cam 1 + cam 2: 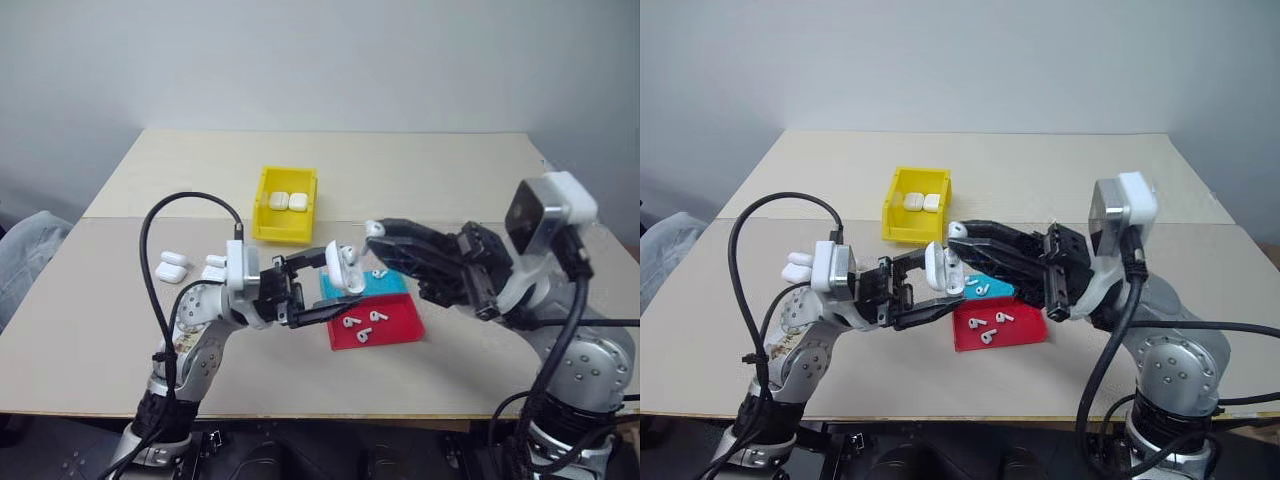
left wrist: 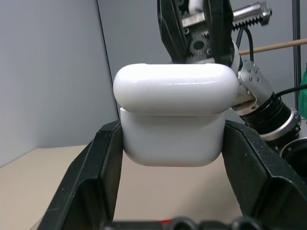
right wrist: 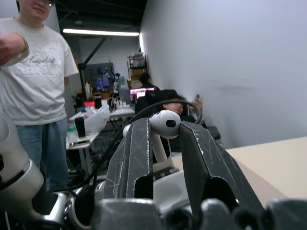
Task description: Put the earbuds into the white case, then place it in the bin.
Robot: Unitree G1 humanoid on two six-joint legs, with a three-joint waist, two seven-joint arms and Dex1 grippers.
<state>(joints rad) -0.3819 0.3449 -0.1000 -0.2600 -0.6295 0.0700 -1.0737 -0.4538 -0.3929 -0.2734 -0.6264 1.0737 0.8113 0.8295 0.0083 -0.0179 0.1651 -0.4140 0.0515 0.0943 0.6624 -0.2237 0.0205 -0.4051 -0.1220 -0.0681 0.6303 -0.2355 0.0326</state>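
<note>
My left gripper (image 1: 338, 277) is shut on the white case (image 2: 172, 115) and holds it above the table, over the trays, with its lid tipped up. The right gripper (image 1: 373, 230) points toward it from the right, its tips close above the case. It is shut on one earbud (image 3: 165, 123), whose round head pokes out between the fingers. More earbuds (image 1: 362, 324) lie on the red tray (image 1: 405, 328), and some (image 1: 378, 272) on the blue tray (image 1: 392, 283). The yellow bin (image 1: 261, 205) stands behind the grippers with two white cases (image 1: 288, 201) inside.
Several spare white cases (image 1: 172, 266) lie on the table to the left of my left arm. A black cable (image 1: 150, 240) loops over that arm. A person (image 3: 33, 72) in a white shirt stands off to the side in the right wrist view.
</note>
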